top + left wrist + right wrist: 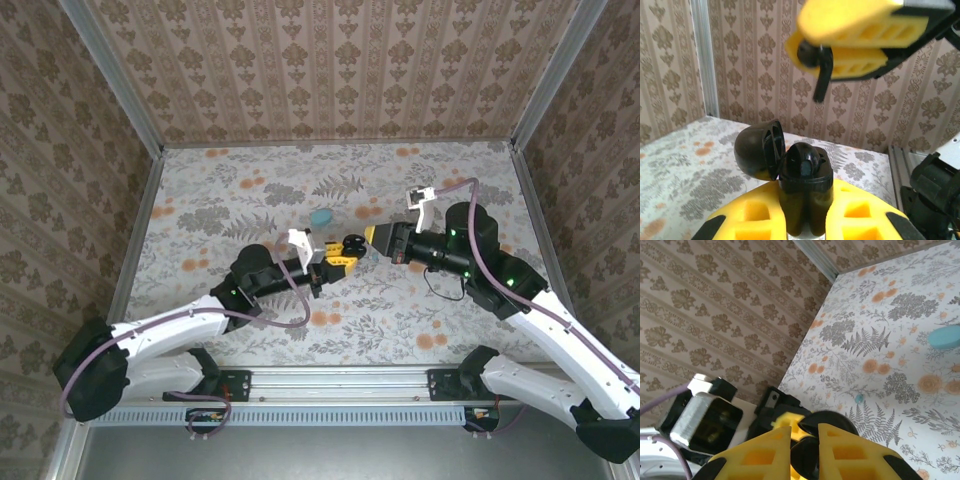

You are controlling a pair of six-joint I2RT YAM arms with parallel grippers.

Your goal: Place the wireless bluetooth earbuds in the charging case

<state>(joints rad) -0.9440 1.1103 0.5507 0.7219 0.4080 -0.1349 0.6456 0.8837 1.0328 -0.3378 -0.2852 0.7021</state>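
Observation:
My left gripper (805,212) is shut on a black charging case (805,185) and holds it upright with its lid (757,150) swung open to the left. One black earbud (804,159) sits in the case's mouth. Just above the case hangs a second black earbud (819,67), stem pointing down, with my right gripper (842,47) shut on it. From above, the two grippers (338,254) (376,238) meet at the table's middle, the case (352,245) between them. In the right wrist view the held earbud (805,457) shows between the yellow fingers (850,452). A tiny turquoise bit (859,398) lies on the table.
A turquoise rounded object (322,216) (945,337) lies on the floral table behind the grippers. Patterned walls with metal corner posts (135,100) close in the table on three sides. A rail (340,380) runs along the near edge.

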